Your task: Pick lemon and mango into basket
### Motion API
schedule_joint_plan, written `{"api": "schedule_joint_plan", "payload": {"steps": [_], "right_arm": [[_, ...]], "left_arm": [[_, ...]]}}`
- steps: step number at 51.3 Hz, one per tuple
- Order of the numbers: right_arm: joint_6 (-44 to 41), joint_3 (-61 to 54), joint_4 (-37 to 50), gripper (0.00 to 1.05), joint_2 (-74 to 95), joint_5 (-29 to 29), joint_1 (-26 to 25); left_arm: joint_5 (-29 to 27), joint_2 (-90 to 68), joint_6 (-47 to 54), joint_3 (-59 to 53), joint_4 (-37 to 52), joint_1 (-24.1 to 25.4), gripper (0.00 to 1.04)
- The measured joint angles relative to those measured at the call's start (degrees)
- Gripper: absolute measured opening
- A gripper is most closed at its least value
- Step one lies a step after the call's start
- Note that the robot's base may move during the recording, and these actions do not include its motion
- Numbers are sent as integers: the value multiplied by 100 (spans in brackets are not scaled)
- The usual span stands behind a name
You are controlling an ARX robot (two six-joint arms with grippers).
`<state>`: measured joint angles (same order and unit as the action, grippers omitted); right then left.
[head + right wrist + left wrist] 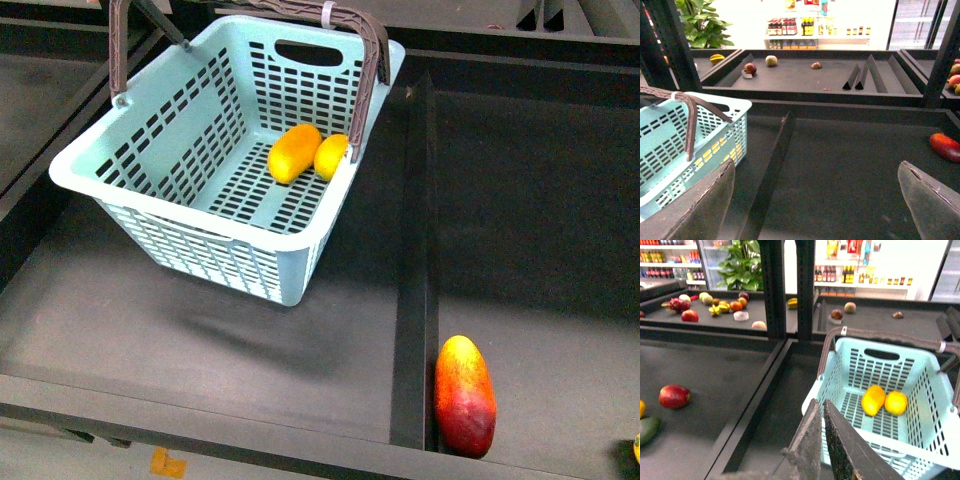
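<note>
Lemon: the lemon [331, 156] is seen lying on the slotted floor of the basket, toward its far right corner, touching the mango.
Mango: the mango [293, 153] is laid beside the lemon, on its left in the front view, tilted; the same pair is shown in the left wrist view, mango [873, 400] and lemon [896, 402] side by side.
Basket: the pale turquoise basket [175, 235] is set on the dark shelf surface [150, 320], with both brown handles [372, 45] raised and a white zip tie [328, 14] on the far one.
Divider: a black divider [413, 300] is placed just right of the basket.
Red-and-orange fruit: an elongated red-and-orange fruit [464, 394] lies right of the divider, near the front edge, well apart from the basket.
Left gripper: the left gripper [822, 416] is seen with its jaws closed together, nothing held between them, well back from the basket.
Right gripper: the right gripper [815, 200] is held wide apart and empty, over the bare shelf beside the basket.
</note>
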<state>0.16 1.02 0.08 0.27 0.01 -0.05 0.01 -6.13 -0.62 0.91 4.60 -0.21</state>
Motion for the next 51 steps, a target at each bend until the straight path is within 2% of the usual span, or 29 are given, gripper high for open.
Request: {"api": "schedule_joint_plan", "payload": {"steps": [4, 22, 24, 35, 39, 48, 51], "right_arm": [[0, 0, 0, 96, 2, 2, 0], [0, 0, 0, 96, 0, 0, 0], [0, 0, 0, 96, 2, 0, 0], [0, 0, 0, 96, 0, 0, 0], [0, 0, 0, 96, 2, 0, 0], [0, 0, 0, 96, 2, 0, 0], [0, 0, 0, 96, 2, 0, 0]], "left_arm": [[0, 459, 0, 0, -402, 0, 4], [-2, 577, -2, 0, -452, 0, 4], [-2, 577, 0, 0, -452, 0, 14], [-2, 577, 0, 0, -452, 0, 53], [-2, 577, 0, 0, -452, 0, 71], [-2, 577, 0, 0, -452, 0, 99], [-2, 577, 11, 0, -452, 0, 97]]}}
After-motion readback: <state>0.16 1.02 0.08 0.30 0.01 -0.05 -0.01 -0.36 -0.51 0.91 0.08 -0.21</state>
